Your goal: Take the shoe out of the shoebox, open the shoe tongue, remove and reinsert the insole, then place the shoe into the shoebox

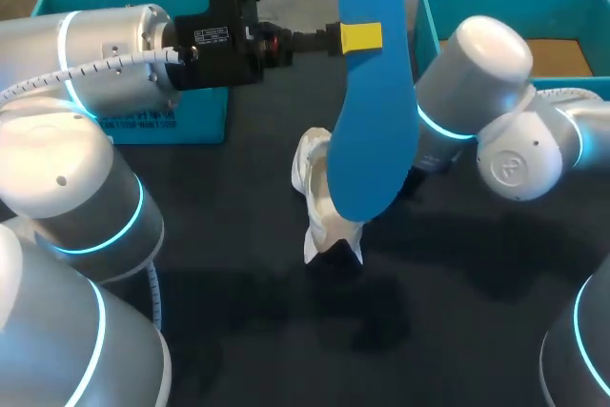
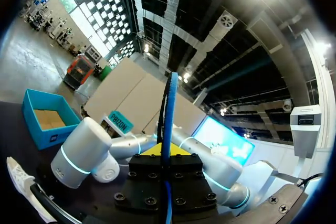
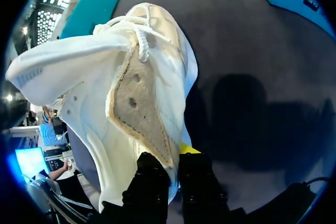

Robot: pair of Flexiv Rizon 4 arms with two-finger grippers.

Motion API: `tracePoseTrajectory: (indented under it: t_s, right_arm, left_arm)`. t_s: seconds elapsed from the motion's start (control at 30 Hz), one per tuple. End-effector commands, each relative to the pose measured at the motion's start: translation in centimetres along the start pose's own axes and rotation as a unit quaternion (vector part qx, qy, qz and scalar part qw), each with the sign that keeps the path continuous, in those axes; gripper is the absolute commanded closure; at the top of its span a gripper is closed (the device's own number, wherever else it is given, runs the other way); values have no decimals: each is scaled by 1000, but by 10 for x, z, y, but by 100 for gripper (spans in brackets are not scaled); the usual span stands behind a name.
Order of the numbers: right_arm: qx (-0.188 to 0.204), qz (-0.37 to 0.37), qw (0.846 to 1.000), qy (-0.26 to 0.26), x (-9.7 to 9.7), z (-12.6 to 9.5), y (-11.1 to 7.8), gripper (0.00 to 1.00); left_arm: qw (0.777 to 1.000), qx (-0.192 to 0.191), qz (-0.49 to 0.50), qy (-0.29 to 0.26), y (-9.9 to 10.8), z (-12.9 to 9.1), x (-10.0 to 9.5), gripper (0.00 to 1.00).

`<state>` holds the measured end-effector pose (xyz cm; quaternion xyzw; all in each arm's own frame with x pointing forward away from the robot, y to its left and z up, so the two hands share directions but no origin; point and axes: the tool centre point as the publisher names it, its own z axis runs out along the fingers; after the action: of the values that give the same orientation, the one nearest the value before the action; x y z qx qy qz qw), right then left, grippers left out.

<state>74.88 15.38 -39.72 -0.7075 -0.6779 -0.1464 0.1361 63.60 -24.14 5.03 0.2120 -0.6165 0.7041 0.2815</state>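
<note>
— Over the bench (image 1: 238, 235), what's leftmost?
— The left fingers (image 1: 360, 37), clamped on the insole (image 1: 372, 131). Its long axis is near upright, with the lower end high above the shoe (image 1: 319, 202).
— And the right fingers (image 3: 197, 174)?
— Pinching the shoe's rim. I'd say the left arm holds the insole still.

2 arms, both grippers clamped.
The left arm (image 1: 105, 54) extends horizontally, left gripper (image 1: 360, 37) gripping the insole (image 1: 372, 140); right arm (image 1: 496, 131) angles inward, right gripper (image 3: 173, 156) pinching the shoe (image 3: 131, 93) collar.
</note>
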Motion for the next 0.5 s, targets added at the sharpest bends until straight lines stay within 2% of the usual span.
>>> tracePoseTrajectory:
  t_s: [0.03, 0.07, 0.1, 0.23, 0.5]
  right_arm:
    - [-6, -2, 1000, -3, 1, 8, -2, 100]
    - [-8, 0, 1000, -1, 1, 8, -2, 55]
    - [-8, -1, 1000, -2, 2, 8, -3, 0]
    - [-10, -9, 1000, -5, 5, -1, -7, 0]
    - [-29, -29, 999, -12, 8, -41, -9, 0]
  left_arm:
    - [1000, 2, 0, 1, 1, 1, -1, 100]
    - [1000, 2, 0, 1, 1, 1, -1, 100]
    - [1000, 2, 0, 1, 1, 1, -1, 100]
    - [1000, 2, 0, 1, 1, 1, -1, 100]
    - [1000, 2, 0, 1, 1, 1, -1, 100]
